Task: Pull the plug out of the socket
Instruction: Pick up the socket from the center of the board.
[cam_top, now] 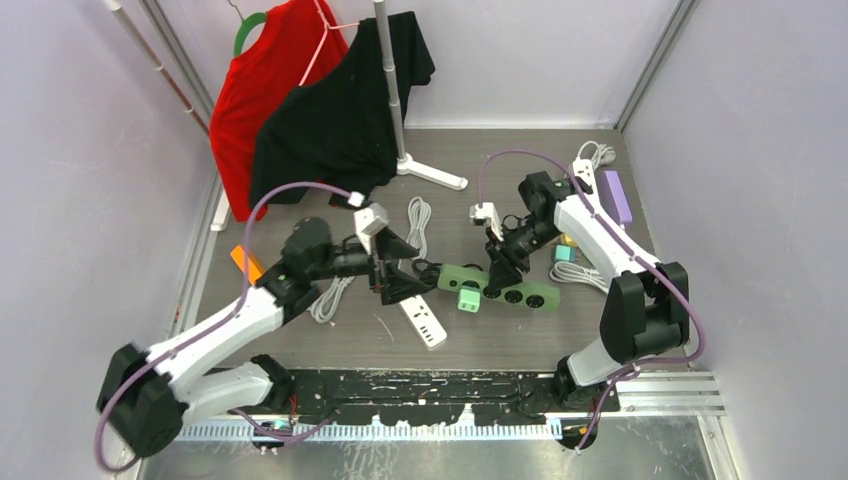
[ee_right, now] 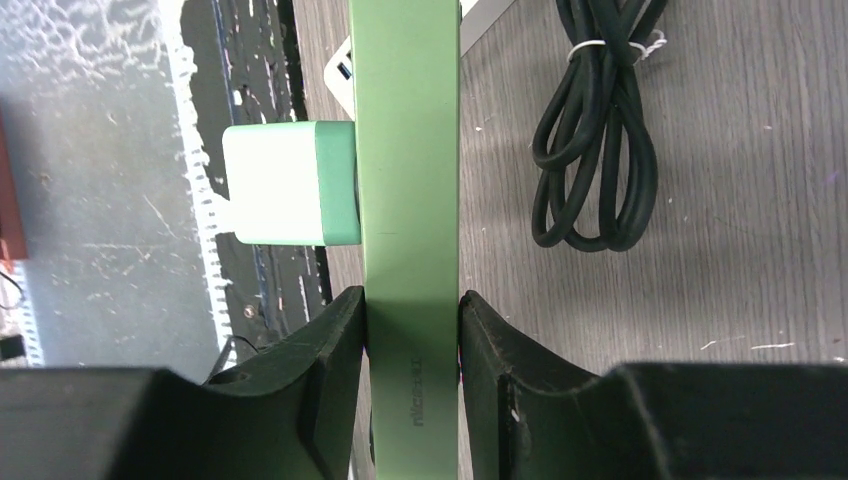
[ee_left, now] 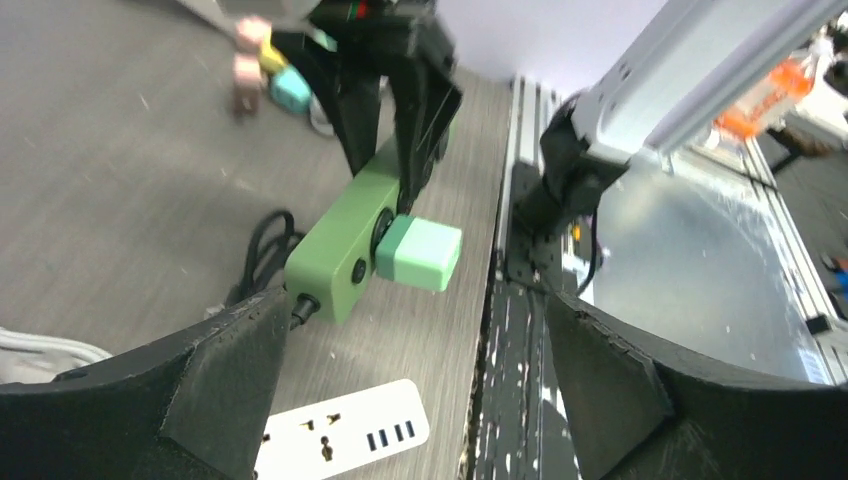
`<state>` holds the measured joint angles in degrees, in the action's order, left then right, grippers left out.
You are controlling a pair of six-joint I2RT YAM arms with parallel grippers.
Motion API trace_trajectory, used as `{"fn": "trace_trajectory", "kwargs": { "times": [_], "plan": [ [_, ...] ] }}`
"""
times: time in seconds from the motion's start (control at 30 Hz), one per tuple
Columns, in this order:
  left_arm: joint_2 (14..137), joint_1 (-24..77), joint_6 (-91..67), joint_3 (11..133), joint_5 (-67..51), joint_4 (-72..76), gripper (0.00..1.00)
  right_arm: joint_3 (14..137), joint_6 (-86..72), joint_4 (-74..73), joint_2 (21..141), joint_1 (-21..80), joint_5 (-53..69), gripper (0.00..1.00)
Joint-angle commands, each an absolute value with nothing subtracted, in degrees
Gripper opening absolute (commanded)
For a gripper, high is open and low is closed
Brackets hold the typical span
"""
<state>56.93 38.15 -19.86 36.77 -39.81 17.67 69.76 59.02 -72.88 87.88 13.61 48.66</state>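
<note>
**Right claw** (ee_right: 410, 312): clenched on the green power strip (ee_right: 408, 180), one finger (ee_right: 320, 380) on each broad face, grasping it across its width. The strip's long axis runs straight out ahead of this claw. In the top external view that axis lies roughly left to right across the bench (cam_top: 330, 345).

**Plug** (ee_right: 290, 197): mint-green and block-shaped, seated in the strip just beyond the right claw's fingertips. It projects square from the socket face, toward the near bench edge.

**Left claw** (ee_left: 415, 305): released, jaws spread wide and touching nothing. The plug (ee_left: 420, 253) sits directly ahead of its gap, with the strip (ee_left: 345, 240) receding away toward the right claw (ee_left: 400, 90).

**Adjacent items:** a coiled black cable (ee_right: 595, 150) lies beside the strip, opposite the plug. A white power strip (ee_left: 340, 435) lies below the left claw.
</note>
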Motion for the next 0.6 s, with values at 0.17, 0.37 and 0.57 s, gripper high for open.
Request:
{"fn": "trace_trajectory", "kwargs": {
  "times": [0.17,0.37,0.57],
  "plan": [
    [75.0,38.1,-7.0,42.3,-50.0,18.3,0.96,70.1,60.5,-70.3,83.3,18.4,45.3,0.01],
    [82.5,38.3,-4.5,45.2,-52.0,21.6,0.91,69.6,61.0,-69.9,83.4,19.4,45.2,0.01],
    [87.1,38.6,-3.3,47.3,-54.2,24.5,0.89,69.5,61.4,-70.1,83.6,19.7,45.3,0.01]
  ]
}}
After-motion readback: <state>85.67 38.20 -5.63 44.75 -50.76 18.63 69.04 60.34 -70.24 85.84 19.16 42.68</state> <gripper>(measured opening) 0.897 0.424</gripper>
